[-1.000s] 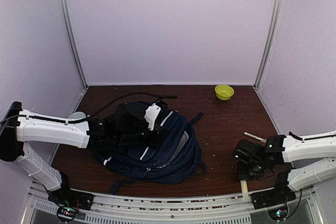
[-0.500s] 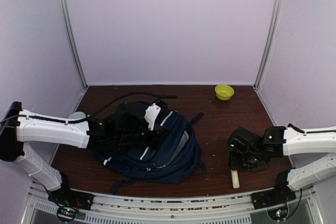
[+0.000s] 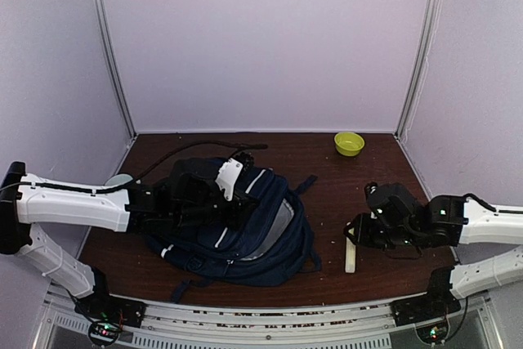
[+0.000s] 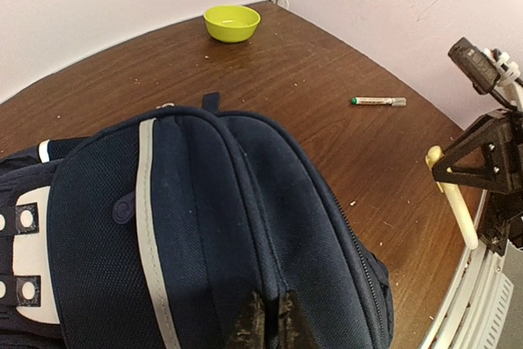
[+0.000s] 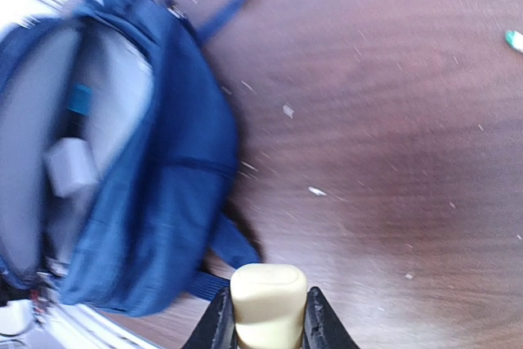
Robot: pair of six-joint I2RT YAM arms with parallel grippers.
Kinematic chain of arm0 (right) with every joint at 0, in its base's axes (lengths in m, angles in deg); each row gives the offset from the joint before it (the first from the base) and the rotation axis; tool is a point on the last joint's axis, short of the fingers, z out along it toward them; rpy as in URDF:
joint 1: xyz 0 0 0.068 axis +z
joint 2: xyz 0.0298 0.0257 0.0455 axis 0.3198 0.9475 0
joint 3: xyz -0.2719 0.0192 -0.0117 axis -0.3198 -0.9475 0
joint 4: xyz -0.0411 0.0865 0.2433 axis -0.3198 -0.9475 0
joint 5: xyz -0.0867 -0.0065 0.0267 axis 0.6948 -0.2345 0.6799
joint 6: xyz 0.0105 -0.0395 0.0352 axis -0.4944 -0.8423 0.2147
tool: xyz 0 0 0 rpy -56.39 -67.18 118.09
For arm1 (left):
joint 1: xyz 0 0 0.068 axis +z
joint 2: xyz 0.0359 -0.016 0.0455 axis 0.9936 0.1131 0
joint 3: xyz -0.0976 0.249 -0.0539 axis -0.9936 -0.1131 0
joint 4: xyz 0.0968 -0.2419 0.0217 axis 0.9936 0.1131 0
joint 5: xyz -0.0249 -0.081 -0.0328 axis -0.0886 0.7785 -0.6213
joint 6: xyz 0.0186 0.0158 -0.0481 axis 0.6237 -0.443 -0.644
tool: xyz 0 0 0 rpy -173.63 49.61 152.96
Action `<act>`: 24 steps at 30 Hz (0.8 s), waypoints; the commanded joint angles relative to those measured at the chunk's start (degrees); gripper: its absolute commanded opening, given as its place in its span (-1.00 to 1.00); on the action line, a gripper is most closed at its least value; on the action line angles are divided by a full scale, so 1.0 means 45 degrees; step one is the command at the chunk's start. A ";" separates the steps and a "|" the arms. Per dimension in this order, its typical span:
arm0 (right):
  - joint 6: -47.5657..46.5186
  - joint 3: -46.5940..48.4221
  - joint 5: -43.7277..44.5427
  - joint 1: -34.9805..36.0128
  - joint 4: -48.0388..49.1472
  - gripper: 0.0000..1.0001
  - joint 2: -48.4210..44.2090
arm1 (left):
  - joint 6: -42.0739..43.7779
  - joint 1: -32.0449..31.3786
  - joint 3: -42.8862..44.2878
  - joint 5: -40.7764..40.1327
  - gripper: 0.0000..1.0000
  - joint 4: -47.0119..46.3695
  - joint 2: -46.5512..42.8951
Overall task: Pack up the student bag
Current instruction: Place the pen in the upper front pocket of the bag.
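Observation:
The student bag [image 3: 245, 230], navy with pale stripes, lies at centre-left with its main mouth gaping and grey lining showing [image 5: 98, 112]. My left gripper [image 4: 265, 320] is shut on a fold of the bag's top fabric [image 4: 204, 218] and holds it up; from above the gripper [image 3: 241, 202] sits over the bag. My right gripper [image 5: 265, 320] is shut on a cream stick [image 5: 268, 300], which hangs from the gripper [image 3: 353, 230] just right of the bag, its lower end [image 3: 350, 259] near the table. A pale item [image 5: 69, 165] lies inside the bag.
A yellow-green bowl [image 3: 349, 143] stands at the back right. A pen with a green cap [image 4: 377, 101] lies on the brown table right of the bag. Bag straps [image 3: 306, 183] trail on the table. Pale walls close the back and sides.
My right arm has swung left and forward toward the bag, carrying the cream stick. The left gripper has shifted slightly, keeping hold of the bag.

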 commanded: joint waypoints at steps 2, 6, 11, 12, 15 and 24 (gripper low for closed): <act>0.0061 -0.0873 0.0767 0.0075 0.1758 -1.00 -0.1400 | 0.0017 -0.0078 0.0009 0.0043 -1.00 -0.1509 -0.0538; -0.0216 -0.1297 0.0724 0.0071 0.2520 -1.00 -0.2178 | -0.0003 -0.0078 0.0014 0.0089 -1.00 -0.1499 -0.0548; -0.0476 -0.1199 0.0875 0.0070 0.2560 -1.00 -0.2537 | -0.0003 -0.0077 0.0050 0.0108 -1.00 -0.1472 -0.0518; -0.0516 -0.1174 0.0848 0.0082 0.2702 -1.00 -0.2584 | -0.0003 -0.0078 0.0067 0.0117 -1.00 -0.1470 -0.0513; -0.0687 -0.1247 0.0635 0.0067 0.3500 -1.00 -0.2612 | 0.0016 -0.0078 0.0124 0.0123 -1.00 -0.1475 -0.0519; -0.0677 -0.1433 0.0704 0.0083 0.5972 -1.00 -0.1981 | -0.0019 -0.0078 0.0311 0.0193 -1.00 -0.1359 -0.0702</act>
